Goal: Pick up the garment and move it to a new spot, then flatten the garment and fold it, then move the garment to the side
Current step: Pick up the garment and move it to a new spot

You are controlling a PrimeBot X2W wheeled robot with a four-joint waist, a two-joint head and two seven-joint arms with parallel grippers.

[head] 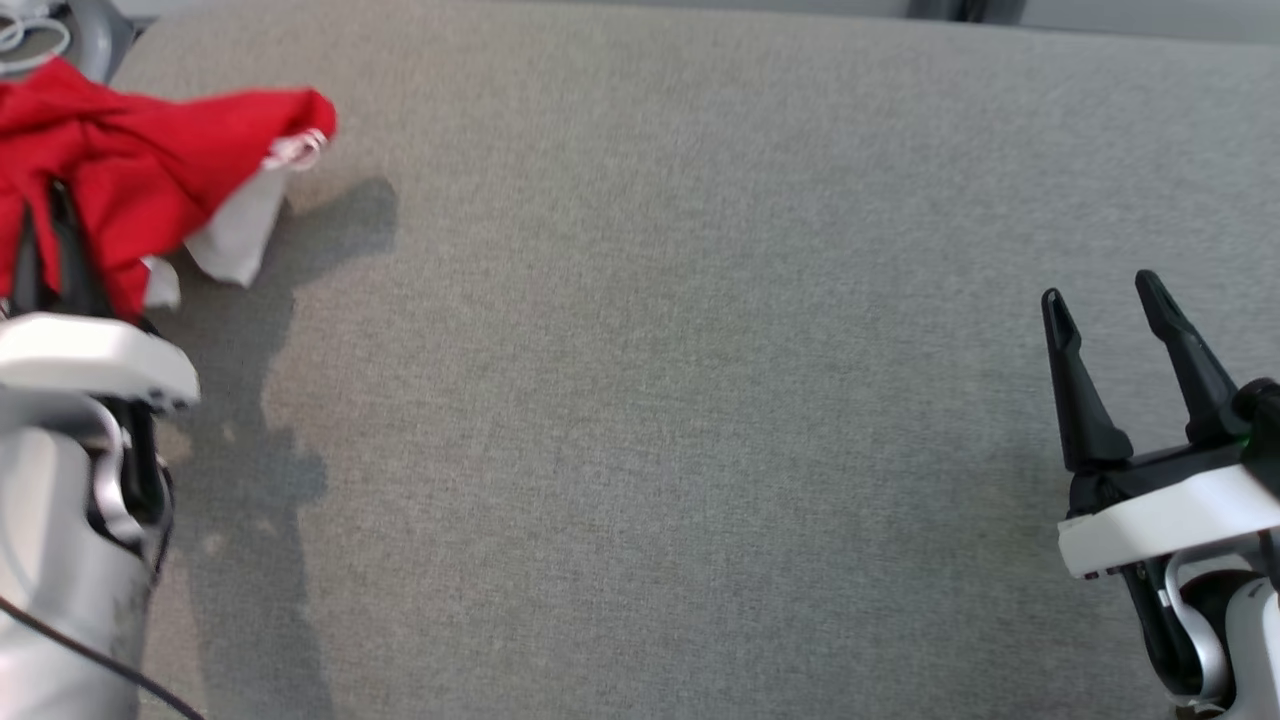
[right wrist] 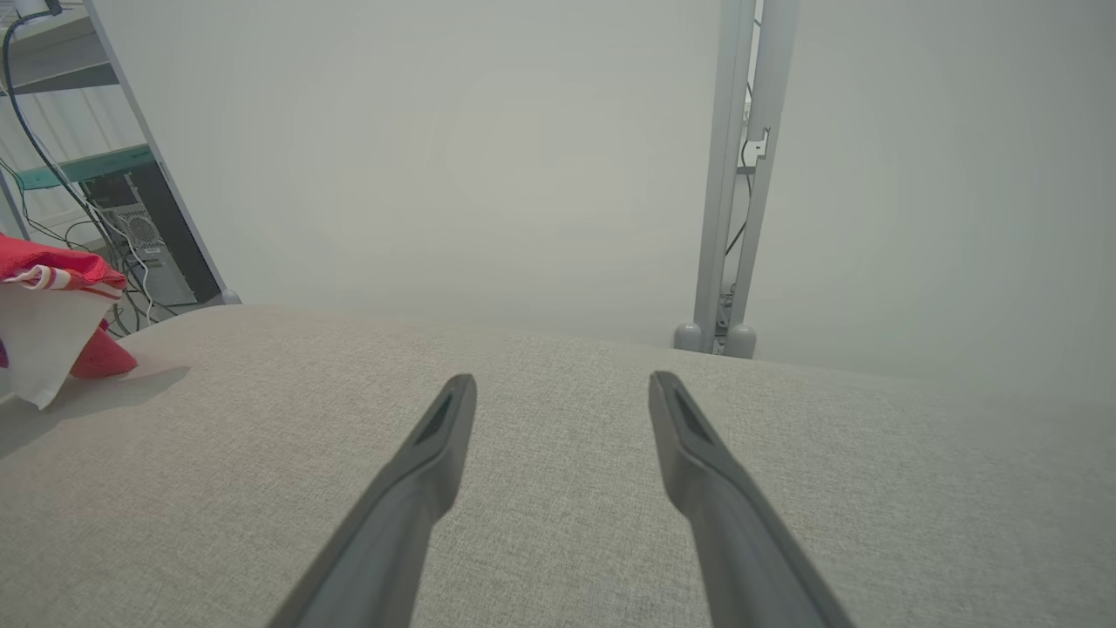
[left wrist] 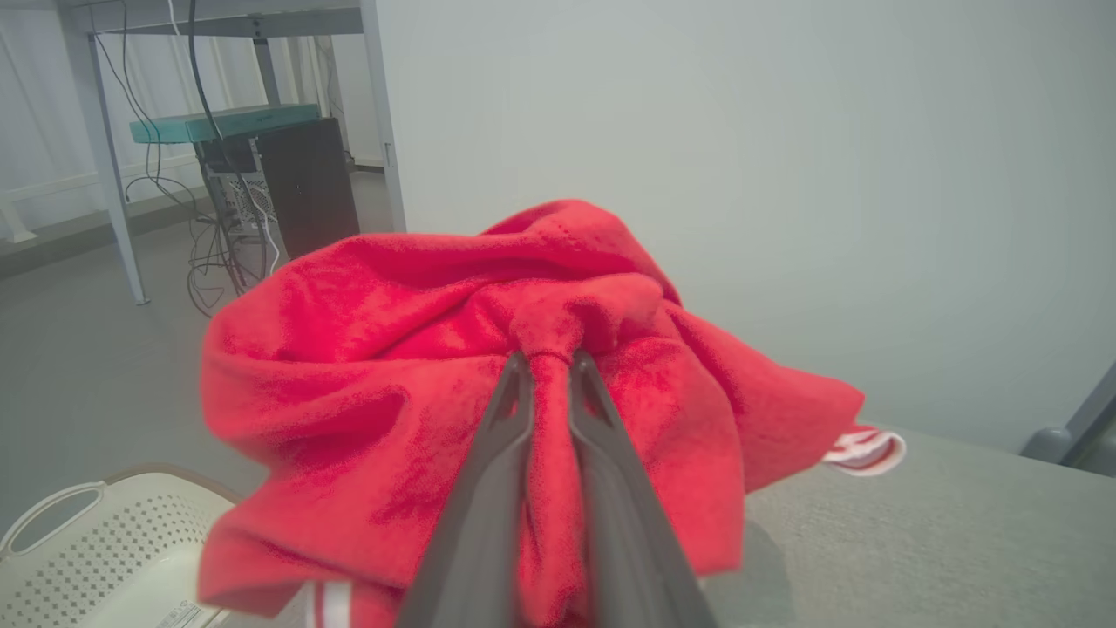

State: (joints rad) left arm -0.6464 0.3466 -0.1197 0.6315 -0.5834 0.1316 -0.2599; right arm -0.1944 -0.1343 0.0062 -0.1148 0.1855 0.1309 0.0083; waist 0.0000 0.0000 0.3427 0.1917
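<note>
The garment (head: 130, 170) is a red cloth with a white part and a red-and-white striped cuff, bunched up at the far left of the grey table (head: 640, 400). My left gripper (left wrist: 549, 362) is shut on a pinched fold of the garment (left wrist: 418, 384), which hangs around its fingers and lifts off the table. In the head view the left fingers (head: 60, 250) are half buried in the red cloth. My right gripper (head: 1105, 300) stands open over bare table at the right, nothing between its fingers. The right wrist view has the garment (right wrist: 52, 305) at its far left edge and the right gripper (right wrist: 562, 392) open.
A white perforated laundry basket (left wrist: 78, 549) sits below the table's left edge. Beyond the table stand a desk frame with cables and a dark computer case (left wrist: 305, 183), and a grey metal post (right wrist: 741, 174) at the far edge.
</note>
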